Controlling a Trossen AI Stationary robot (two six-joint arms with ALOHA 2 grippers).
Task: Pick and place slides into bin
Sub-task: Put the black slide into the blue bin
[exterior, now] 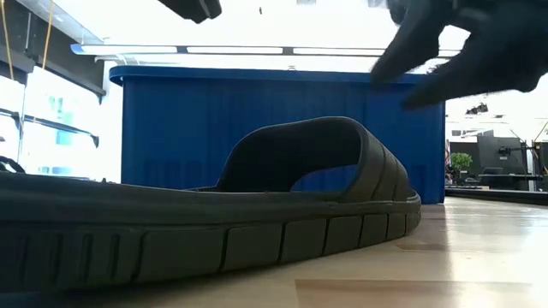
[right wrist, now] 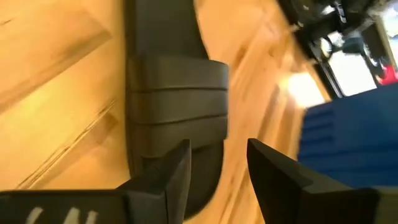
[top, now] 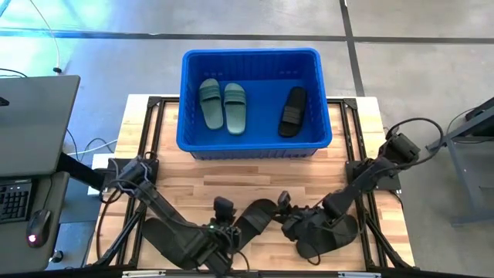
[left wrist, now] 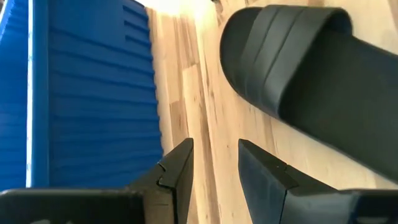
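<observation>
Two green slides (top: 223,103), one black (top: 292,110) in blue bin (top: 189,77); others on table.

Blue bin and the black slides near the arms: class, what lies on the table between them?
Nothing: in the high view, bare wood separates the bin from the black slides.

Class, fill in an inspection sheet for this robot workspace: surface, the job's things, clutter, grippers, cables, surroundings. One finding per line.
Surface: wooden table, bare at the middle.
Job's things: blue bin holds two green slides and one black slide; other black slides lie near the table's front edge.
Clutter: nothing seen.
Grippers: left gripper open, empty, beside a black slide; right gripper open over a black slide.
Cables: along both arms and off the table's left side.
Surroundings: concrete floor, desk with keyboard at left.
</observation>
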